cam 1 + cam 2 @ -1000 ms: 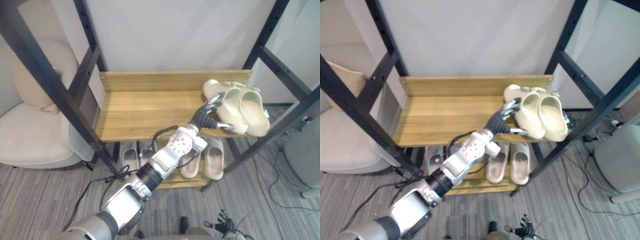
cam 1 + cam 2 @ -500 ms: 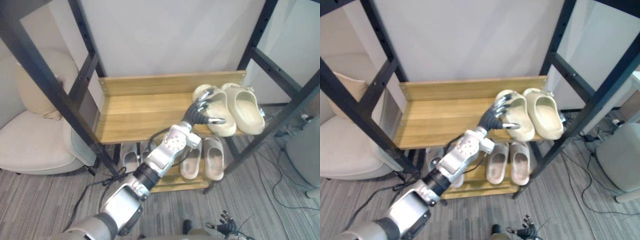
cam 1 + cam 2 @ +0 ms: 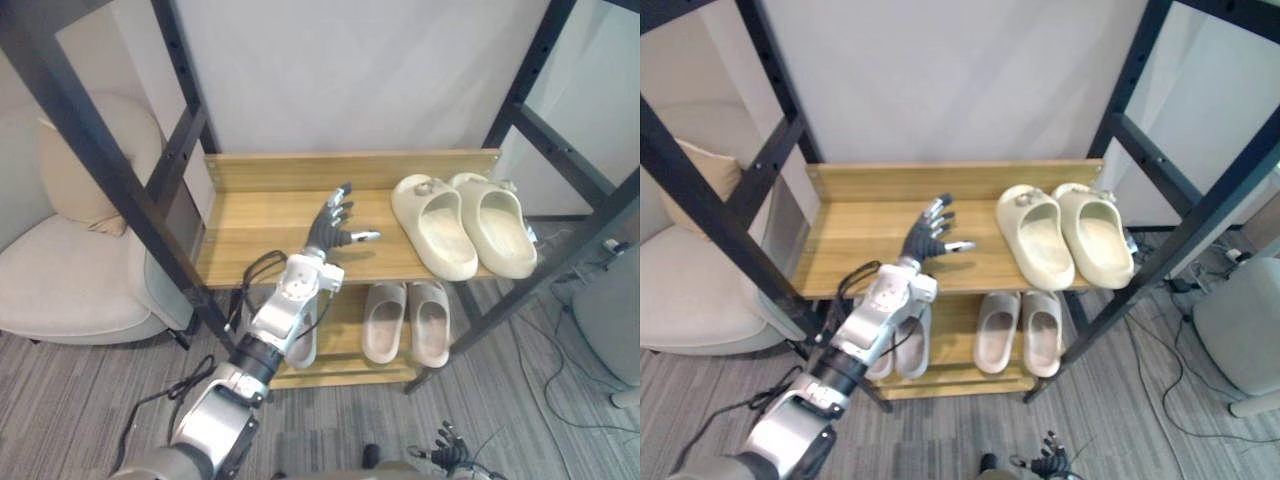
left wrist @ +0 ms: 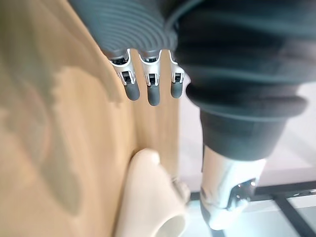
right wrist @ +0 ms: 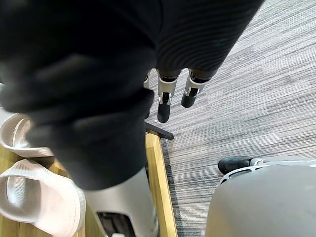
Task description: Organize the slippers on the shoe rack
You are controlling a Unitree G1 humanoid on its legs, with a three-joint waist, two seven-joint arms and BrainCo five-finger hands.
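Hovering over the middle of the shoe rack's upper shelf [image 3: 250,240], the left hand [image 3: 335,225] was spread wide and empty, well apart from the cream slippers [image 3: 440,230] lying side by side at that shelf's right end; the right hand [image 5: 170,96] hung loose-fingered above the floor [image 5: 247,74].

A home-like room corner around a shoe rack [image 3: 270,225].
A cream armchair [image 3: 70,270] with a cushion [image 3: 75,175] stands beside the black-framed wooden rack, which holds cream slippers [image 3: 440,235] above pale slippers [image 3: 382,322], with a white wall [image 3: 340,70] and grey striped carpet [image 3: 80,400].
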